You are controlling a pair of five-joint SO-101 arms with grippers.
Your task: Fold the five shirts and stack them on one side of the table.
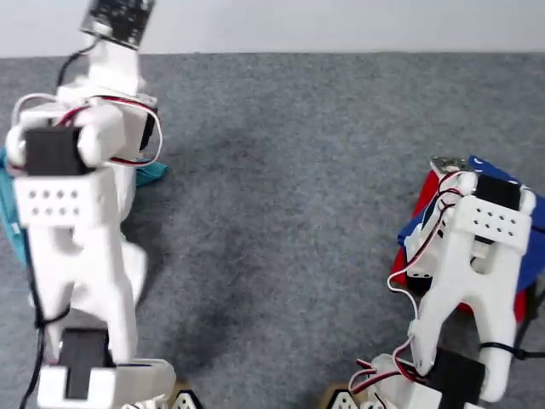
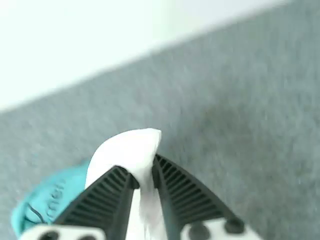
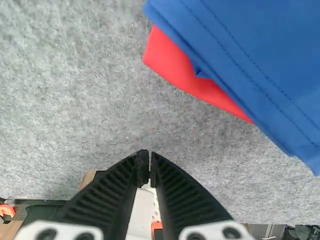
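Observation:
My left gripper (image 2: pixel 144 170) is shut on a fold of a white shirt (image 2: pixel 131 150), held up above the grey table (image 2: pixel 240 100). A teal shirt (image 2: pixel 45 200) lies just beneath it, and in the high view this teal shirt (image 1: pixel 152 173) pokes out from under the left arm (image 1: pixel 77 213) at the table's left side. At the right side, a blue shirt (image 1: pixel 492 169) lies folded on a red shirt (image 1: pixel 428 189) under the right arm (image 1: pixel 473 256). My right gripper (image 3: pixel 148 156) is shut with nothing in it, near the edge of the red shirt (image 3: pixel 175 65) and the blue shirt (image 3: pixel 250 60).
Grey felt covers the table (image 1: pixel 298 213), with a wide bare stretch between the two arms. A white wall (image 1: pixel 341 25) runs along the far edge. The arm bases and their cables (image 1: pixel 400 375) stand at the near edge.

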